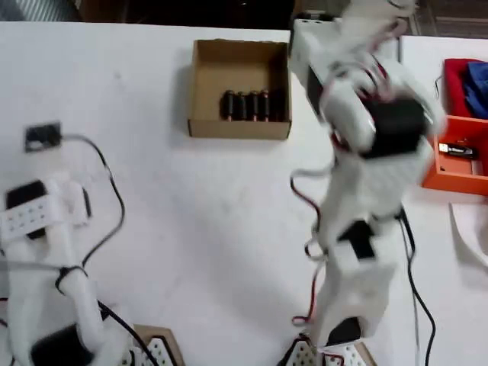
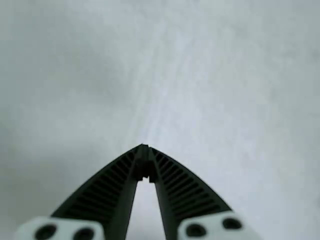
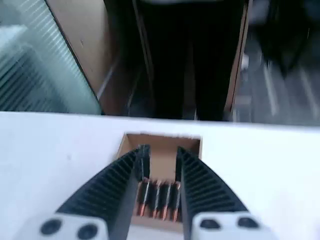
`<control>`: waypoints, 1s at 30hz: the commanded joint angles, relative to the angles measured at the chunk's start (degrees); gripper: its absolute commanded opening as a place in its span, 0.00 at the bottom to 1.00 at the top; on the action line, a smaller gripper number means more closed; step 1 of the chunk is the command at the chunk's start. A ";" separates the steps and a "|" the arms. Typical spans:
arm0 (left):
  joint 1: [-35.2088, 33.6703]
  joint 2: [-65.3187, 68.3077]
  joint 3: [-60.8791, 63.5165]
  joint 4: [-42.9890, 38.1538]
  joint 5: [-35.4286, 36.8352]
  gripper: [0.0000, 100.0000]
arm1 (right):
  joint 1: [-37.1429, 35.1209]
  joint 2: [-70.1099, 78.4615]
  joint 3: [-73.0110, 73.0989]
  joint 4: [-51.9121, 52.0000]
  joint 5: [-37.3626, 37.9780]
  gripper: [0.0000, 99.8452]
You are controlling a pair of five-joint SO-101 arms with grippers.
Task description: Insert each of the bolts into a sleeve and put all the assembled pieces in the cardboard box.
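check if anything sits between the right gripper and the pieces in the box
Nothing visible does. The right gripper is open and looks straight at the box, whose top is open. The pieces lie in a row inside, with no other thing over them.

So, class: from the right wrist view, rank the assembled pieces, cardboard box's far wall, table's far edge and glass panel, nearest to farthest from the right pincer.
1. assembled pieces, in the box, just ahead of the open right pincer.
2. cardboard box's far wall, behind them.
3. table's far edge, beyond the box.
4. glass panel, off the table, behind it.
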 commanded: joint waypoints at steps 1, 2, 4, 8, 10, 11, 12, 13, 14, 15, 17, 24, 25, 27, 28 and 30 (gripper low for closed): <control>0.79 -11.69 -18.86 19.96 0.18 0.03 | -0.22 -16.40 11.87 1.63 7.65 0.07; 0.62 -14.59 -22.46 23.21 0.18 0.03 | -0.13 -20.97 17.67 1.63 8.09 0.07; 0.62 -20.31 -26.42 26.81 0.18 0.03 | -0.13 -30.73 32.44 1.63 8.00 0.07; 3.16 -30.24 -20.70 26.64 -0.18 0.03 | -0.48 -51.82 67.34 1.36 8.26 0.07; 5.80 -34.55 -13.41 25.14 -0.18 0.03 | -0.48 -61.14 84.75 1.10 8.26 0.07; 7.12 -36.66 -9.19 23.38 -0.18 0.03 | -0.48 -65.45 92.66 -0.13 8.26 0.07; 8.26 -38.86 -4.70 21.27 -0.18 0.03 | -0.48 -69.41 100.48 -1.80 8.26 0.07; 9.32 -41.05 -0.13 18.73 0.09 0.03 | -0.40 -73.27 107.96 -4.18 8.26 0.07; 10.11 -43.34 4.44 15.91 0.09 0.03 | -0.22 -76.97 115.16 -7.34 8.26 0.07; 10.81 -45.80 9.19 12.66 0.09 0.03 | -0.13 -80.66 122.11 -10.95 8.26 0.07; 11.96 -50.81 18.24 5.27 0.09 0.03 | -0.13 -88.04 135.12 -18.59 8.26 0.07; 13.71 -71.03 46.99 -7.38 -0.09 0.03 | -0.13 -115.03 172.66 -33.36 8.35 0.07; 13.71 -74.29 49.10 -5.89 0.00 0.03 | -0.13 -119.43 176.18 -32.22 8.26 0.07; 14.51 -77.54 50.51 -2.20 0.18 0.03 | -0.22 -120.31 179.08 -29.93 7.91 0.07; 15.03 -77.01 50.59 -0.35 0.18 0.04 | -0.13 -118.90 179.52 -29.23 7.82 0.07; 16.70 -75.78 50.77 3.34 0.18 0.06 | -0.04 -116.62 179.87 -28.18 7.82 0.07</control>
